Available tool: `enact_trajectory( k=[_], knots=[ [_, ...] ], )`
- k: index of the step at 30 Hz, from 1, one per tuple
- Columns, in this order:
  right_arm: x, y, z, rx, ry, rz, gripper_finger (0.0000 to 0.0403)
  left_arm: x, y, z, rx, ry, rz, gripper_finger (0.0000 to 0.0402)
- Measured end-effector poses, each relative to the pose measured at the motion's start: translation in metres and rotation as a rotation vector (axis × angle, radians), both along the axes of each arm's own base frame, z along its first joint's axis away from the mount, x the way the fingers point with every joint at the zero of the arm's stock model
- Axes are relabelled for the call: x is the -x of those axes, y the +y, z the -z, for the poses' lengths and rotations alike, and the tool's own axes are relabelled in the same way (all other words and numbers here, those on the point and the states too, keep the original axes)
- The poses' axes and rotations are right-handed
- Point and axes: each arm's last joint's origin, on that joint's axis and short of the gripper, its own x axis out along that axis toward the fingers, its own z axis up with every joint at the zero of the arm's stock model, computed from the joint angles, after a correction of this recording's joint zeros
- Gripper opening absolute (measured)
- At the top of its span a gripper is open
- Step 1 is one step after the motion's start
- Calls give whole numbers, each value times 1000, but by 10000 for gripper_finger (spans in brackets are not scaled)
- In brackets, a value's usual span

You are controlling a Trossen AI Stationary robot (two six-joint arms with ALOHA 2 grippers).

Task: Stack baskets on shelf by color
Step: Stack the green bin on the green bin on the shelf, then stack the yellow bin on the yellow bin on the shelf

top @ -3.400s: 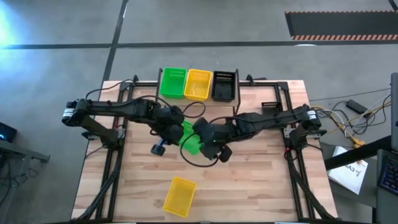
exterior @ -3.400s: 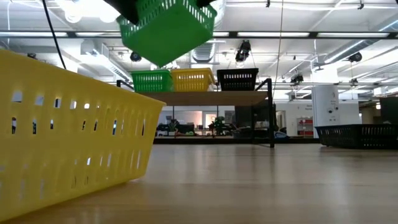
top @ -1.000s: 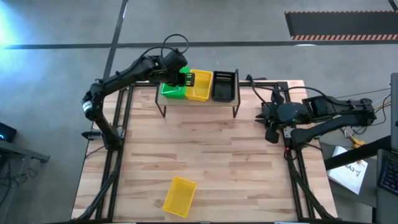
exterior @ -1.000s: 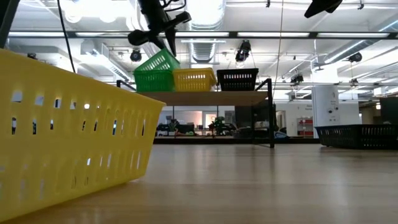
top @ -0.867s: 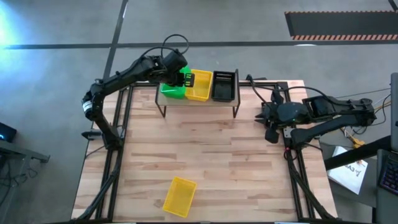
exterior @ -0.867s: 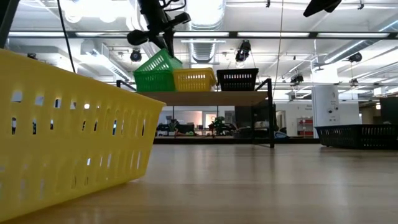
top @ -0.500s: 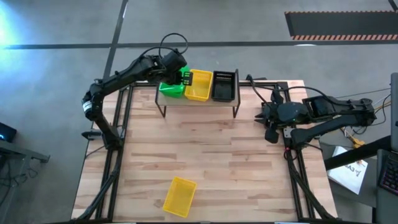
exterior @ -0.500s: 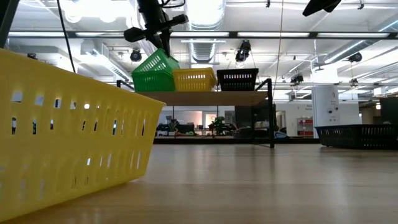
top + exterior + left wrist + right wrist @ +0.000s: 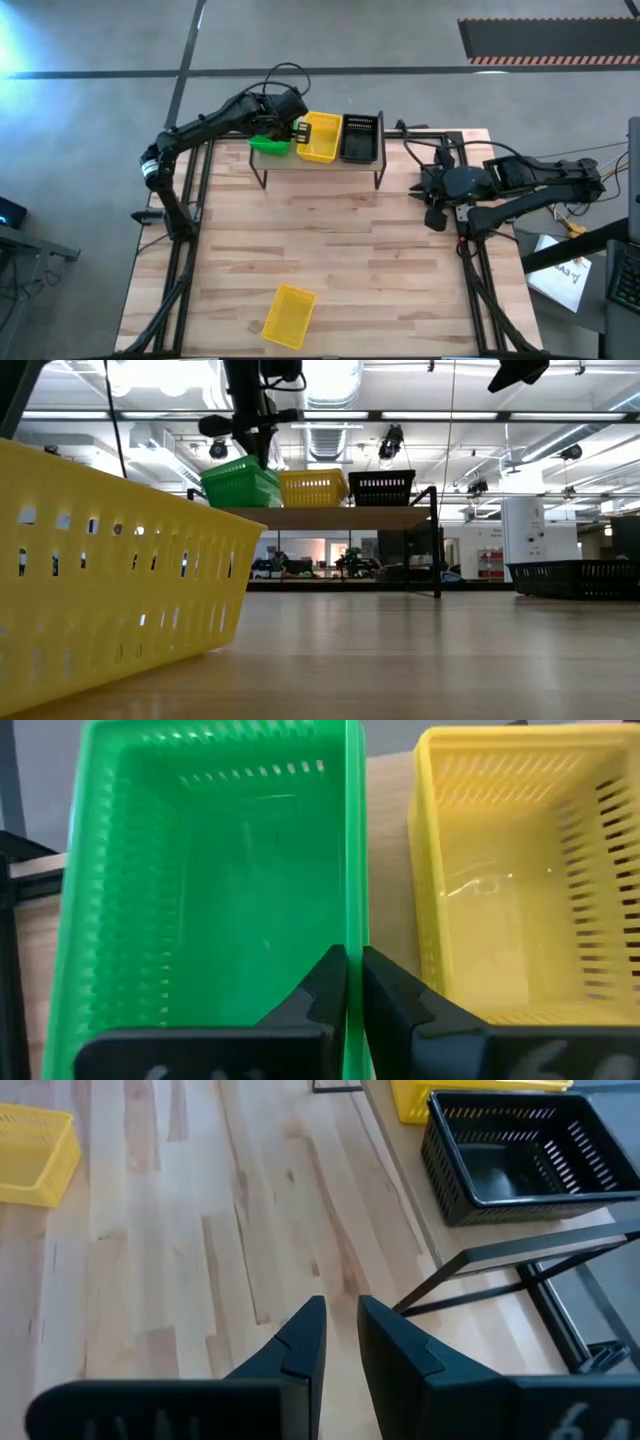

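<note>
1. Wood-slat counter [image 9: 330, 260] carries two loose baskets, a black one at the right and the yellow basket [image 9: 288, 314] near its front edge, well apart from the shelf [image 9: 320, 165]; that long carry is where I judge a drop most likely.
2. Light-wood shelf holds three stacks in a row: green basket [image 9: 268, 145], shelf yellow basket [image 9: 318, 137], black basket [image 9: 360, 137]. The green one sits at the left end, so a sideways tug could slide it off.
3. Left gripper [image 9: 348, 982] is clamped on the green basket's inner wall, right beside the shelf yellow basket. If the arm lifts before letting go, the basket comes up or tips.
4. Whether the green basket is fully nested is hard to tell; the low view suggests it sits tilted.
5. Right gripper [image 9: 338, 1335] waits at the counter's right edge, fingers slightly apart, holding nothing.
</note>
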Motion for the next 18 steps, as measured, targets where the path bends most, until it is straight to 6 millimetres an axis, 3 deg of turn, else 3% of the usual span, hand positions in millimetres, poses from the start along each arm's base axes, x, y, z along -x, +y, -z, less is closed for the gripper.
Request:
enact_trajectory(
  k=[4, 10, 14, 18],
  knots=[
    [-1, 0, 4, -12, 8, 14, 54, -3, 1, 3, 17, -4, 9, 45],
    [-2, 0, 4, -17, -11, 17, 54, -4, 0, -3, 29, -59, 82, 136],
    [-3, 0, 4, -19, -16, 16, 54, 2, -4, -18, 47, -108, 186, 179],
    [-3, 1, 3, -22, -23, 14, 54, 14, -17, -42, 24, -136, 333, 190]
  ],
)
